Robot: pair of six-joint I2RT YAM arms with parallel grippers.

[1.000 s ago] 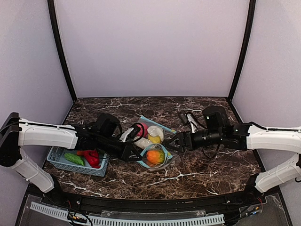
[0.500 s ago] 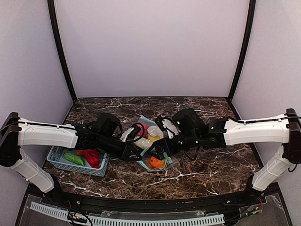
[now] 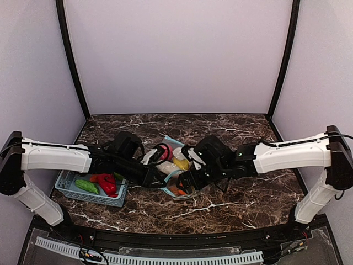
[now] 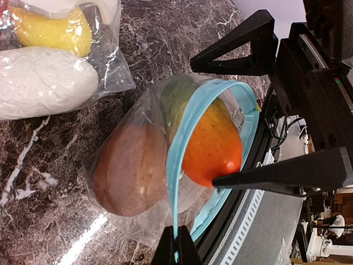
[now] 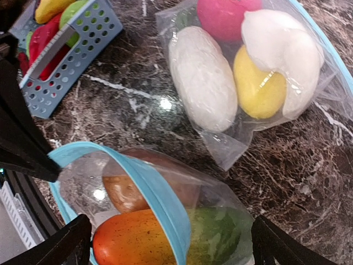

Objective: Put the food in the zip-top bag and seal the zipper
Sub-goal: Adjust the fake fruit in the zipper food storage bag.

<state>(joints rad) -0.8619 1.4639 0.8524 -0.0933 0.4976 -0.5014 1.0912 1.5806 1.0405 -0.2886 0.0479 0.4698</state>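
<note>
A clear zip-top bag (image 4: 118, 218) with a blue zipper strip (image 4: 185, 138) lies open at the table's centre (image 3: 181, 187). It holds an orange-green mango (image 4: 212, 146) and a brown potato (image 4: 129, 171), both also in the right wrist view, mango (image 5: 138, 243) and potato (image 5: 124, 190). My left gripper (image 4: 177, 248) is shut on the zipper strip at the bag's mouth (image 3: 161, 179). My right gripper (image 5: 168, 226) is open wide, its fingers (image 4: 276, 176) straddling the mouth and the mango; it sits above the bag (image 3: 186, 182).
A second clear bag (image 5: 231, 152) with pink, white and yellow food lies just behind (image 3: 172, 155). A teal lattice basket (image 5: 83, 49) at the left (image 3: 66, 187) holds a red pepper (image 3: 106, 183) and a green piece (image 3: 87, 186).
My right arm has come down over the bag's open mouth, fingers now either side of the mango. My left gripper has held the zipper strip in place.
</note>
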